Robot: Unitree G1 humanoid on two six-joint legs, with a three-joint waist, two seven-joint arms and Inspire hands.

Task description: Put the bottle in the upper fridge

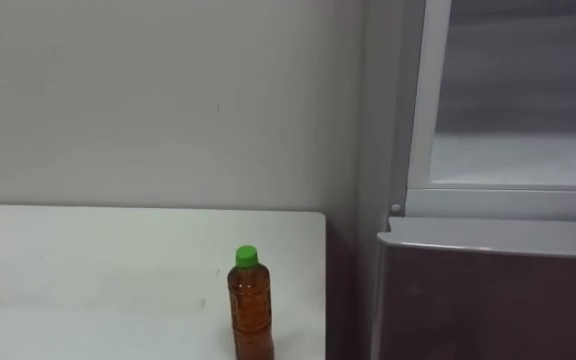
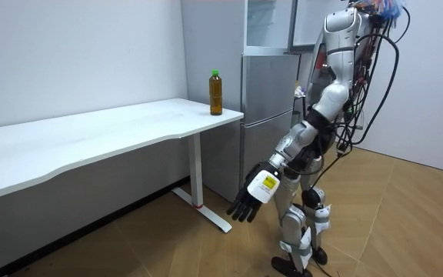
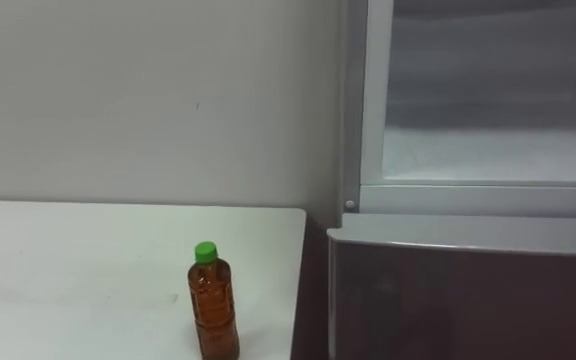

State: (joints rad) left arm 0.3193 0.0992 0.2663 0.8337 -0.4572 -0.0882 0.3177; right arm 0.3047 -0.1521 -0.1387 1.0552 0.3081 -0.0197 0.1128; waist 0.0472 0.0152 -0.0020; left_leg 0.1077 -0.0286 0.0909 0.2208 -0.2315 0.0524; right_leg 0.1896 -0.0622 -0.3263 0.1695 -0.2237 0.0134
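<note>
Left hand (image 2: pixel 256 192) hangs slack, empty; green-capped ribbed amber bottle (image 1: pixel 251 308) stands on smooth white table (image 1: pixel 88 270).

One bottle (image 1: pixel 251 310) stands at the right end of the table, near the fridge; it carries one green cap (image 1: pixel 246 257); there is one white table (image 1: pixel 88 270) on the left; one fridge (image 2: pixel 268 115) on the right, with three compartments, upper, middle and lower; one left hand (image 2: pixel 256 192), fingers relaxed.
</note>
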